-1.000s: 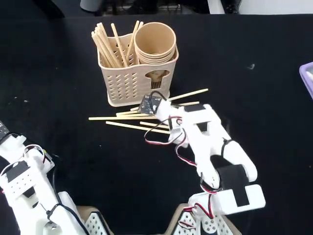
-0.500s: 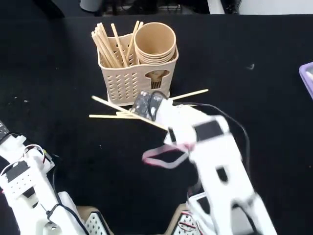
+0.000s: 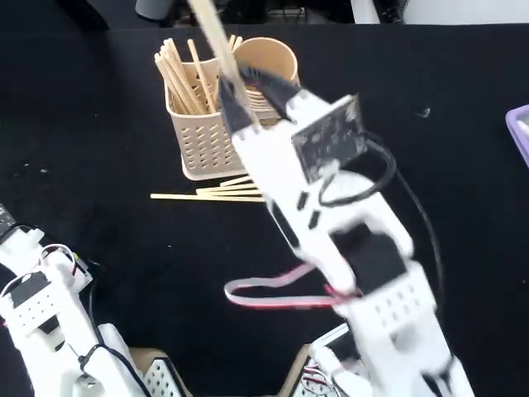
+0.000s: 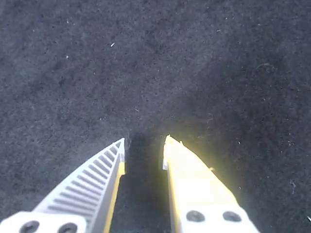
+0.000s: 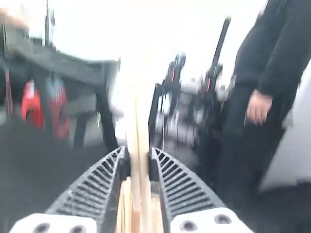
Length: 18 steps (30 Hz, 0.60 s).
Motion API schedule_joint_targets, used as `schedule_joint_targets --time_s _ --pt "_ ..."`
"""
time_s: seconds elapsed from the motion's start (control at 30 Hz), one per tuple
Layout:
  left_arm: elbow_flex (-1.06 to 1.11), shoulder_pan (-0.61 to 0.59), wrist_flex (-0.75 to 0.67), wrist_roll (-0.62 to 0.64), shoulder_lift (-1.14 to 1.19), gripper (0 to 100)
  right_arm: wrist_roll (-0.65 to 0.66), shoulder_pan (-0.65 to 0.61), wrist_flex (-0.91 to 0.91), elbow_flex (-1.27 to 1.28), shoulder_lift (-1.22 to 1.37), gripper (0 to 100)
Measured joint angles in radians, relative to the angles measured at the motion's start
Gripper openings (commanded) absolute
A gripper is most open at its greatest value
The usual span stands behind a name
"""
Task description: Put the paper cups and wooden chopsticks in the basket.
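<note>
Your right arm (image 3: 289, 178) has swung up from the loose chopsticks (image 3: 207, 196) in front of the basket (image 3: 207, 145) and now reaches over the basket's rim. The held chopstick (image 3: 211, 33) is lifted off the table (image 3: 446, 165) and stands steeply above the basket. Its jaws are clamped narrow on that stick; you cannot tell whether they grip one stick or more. Inside the basket, the stack of paper cups (image 3: 263, 62) sits in one compartment, and a bundle of chopsticks (image 3: 178, 78) leans in the compartment beside it. The loose chopsticks lie flat on the table just in front of the basket, touching one another. Your left arm (image 3: 37, 310) sits well away from the basket. Its jaws stand a narrow gap apart over bare table, holding nothing.
</note>
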Motion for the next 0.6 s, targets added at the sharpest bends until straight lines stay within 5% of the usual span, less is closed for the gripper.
schedule_joint_targets --time_s 0.17,0.6 --pt "0.000 0.000 0.000 0.000 0.000 13 -0.061 -0.002 -0.236 -0.109 0.249 1.1" --pt "0.000 0.000 0.000 0.000 0.000 13 -0.169 -0.005 -0.278 -0.265 0.770 1.6"
